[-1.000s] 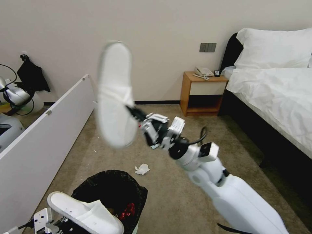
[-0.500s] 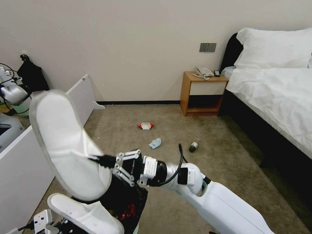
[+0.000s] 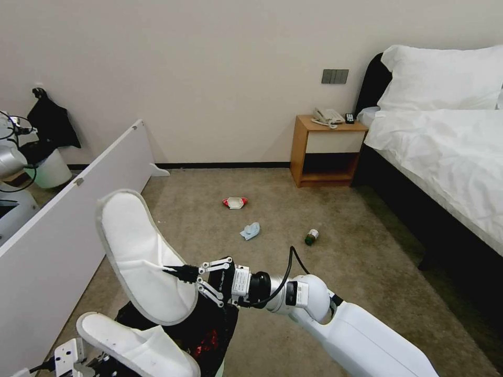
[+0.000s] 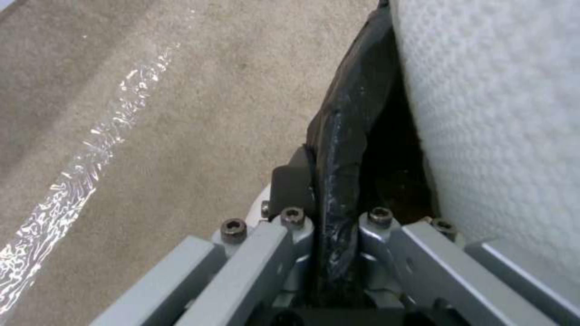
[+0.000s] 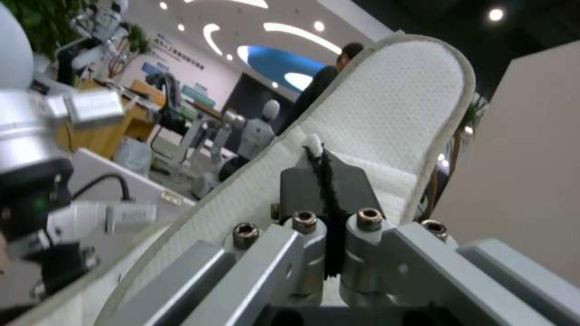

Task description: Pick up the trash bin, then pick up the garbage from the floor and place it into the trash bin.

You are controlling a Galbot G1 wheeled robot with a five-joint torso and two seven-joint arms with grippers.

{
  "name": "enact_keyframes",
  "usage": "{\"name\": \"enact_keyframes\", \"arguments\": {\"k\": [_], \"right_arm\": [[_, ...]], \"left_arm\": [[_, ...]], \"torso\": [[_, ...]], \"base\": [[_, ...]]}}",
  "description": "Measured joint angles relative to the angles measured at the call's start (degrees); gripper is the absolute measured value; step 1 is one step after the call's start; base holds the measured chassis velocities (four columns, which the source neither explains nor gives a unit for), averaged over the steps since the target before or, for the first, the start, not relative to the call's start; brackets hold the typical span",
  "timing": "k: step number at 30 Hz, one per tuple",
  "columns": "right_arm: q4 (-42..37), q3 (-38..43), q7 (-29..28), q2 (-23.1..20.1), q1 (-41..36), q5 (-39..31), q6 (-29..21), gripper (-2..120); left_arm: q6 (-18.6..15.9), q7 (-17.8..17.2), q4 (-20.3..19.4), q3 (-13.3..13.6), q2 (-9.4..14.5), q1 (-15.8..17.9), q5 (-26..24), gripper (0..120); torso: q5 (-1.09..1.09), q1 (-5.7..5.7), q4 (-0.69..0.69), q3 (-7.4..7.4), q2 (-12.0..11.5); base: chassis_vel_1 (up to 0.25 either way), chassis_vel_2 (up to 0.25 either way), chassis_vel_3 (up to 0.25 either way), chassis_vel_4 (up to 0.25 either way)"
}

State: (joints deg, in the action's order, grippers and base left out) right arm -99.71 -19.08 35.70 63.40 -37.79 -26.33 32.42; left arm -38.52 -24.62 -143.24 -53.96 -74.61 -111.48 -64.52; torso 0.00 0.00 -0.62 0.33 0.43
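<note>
The right gripper point(image 3: 175, 270) has swung down — its fingers clench the second slipper point(image 3: 141, 256), now lowered just above the trash bin point(image 3: 209, 330), release nearly due; the left gripper point(image 4: 335, 235) grips the bin's rim.

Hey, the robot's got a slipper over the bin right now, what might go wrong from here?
1. The right gripper pinches the held slipper by a thin edge, so it may slip out early and land on the floor.
2. Another slipper already lies across the bin rim, so the new one could catch on it and topple out.
3. The left gripper holds the bin only by its bagged rim; a dropped slipper might jolt it loose.
</note>
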Motion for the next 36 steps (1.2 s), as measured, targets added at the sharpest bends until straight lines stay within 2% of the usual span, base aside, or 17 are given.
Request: {"name": "enact_keyframes", "arguments": {"k": [16, 36], "right_arm": [[5.7, -3.6, -0.1, 2.4, -0.8, 2.7, 1.1, 0], [10.6, -5.9, 0.5, 0.0, -2.0, 7.1, 2.6, 0]], "left_arm": [[0.0, -0.1, 0.0, -0.1, -0.1, 0.3, -1.1, 3], [-0.1, -0.6, 0.0, -0.3, 0.3, 0.8, -2.1, 3]], "torso": [[0.0, 0.0, 0.01, 0.0, 0.0], [0.0, 0.0, 0.0, 0.0, 0.0]], "base": [[0.0, 0.0, 0.0, 0.0], [0.0, 0.0, 0.0, 0.0]]}}
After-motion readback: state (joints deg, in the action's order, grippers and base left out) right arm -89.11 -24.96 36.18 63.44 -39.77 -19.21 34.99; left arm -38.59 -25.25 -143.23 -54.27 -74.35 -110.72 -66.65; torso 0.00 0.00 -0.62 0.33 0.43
